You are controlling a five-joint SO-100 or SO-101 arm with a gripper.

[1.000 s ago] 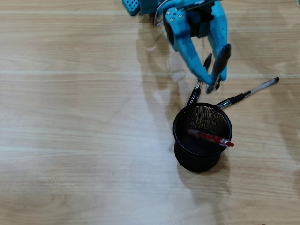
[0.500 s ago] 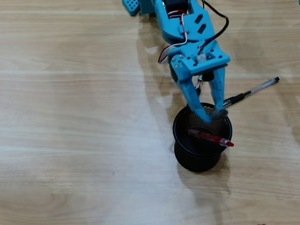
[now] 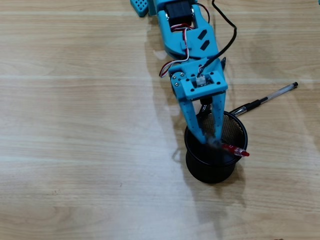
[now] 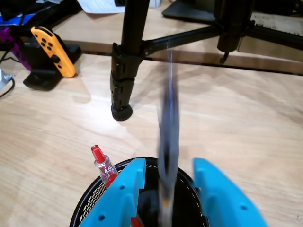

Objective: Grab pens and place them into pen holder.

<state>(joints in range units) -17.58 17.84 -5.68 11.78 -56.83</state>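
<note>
A black mesh pen holder (image 3: 210, 172) stands on the wooden table, and its rim shows at the bottom of the wrist view (image 4: 90, 201). A red-capped pen (image 3: 236, 149) leans inside it and sticks out over the rim (image 4: 105, 166). My blue gripper (image 3: 209, 141) hangs over the holder's mouth with its jaws apart (image 4: 169, 165). A dark pen (image 4: 168, 118) stands upright between the jaws, motion-blurred, clear of both fingers, its lower end inside the holder. Another clear-barrelled pen (image 3: 272, 95) lies on the table beyond the holder.
In the wrist view a black tripod leg (image 4: 124, 75) stands on the table ahead of the holder. An orange game controller (image 4: 49, 49) sits on a dock at the far left. The table's far edge runs behind them.
</note>
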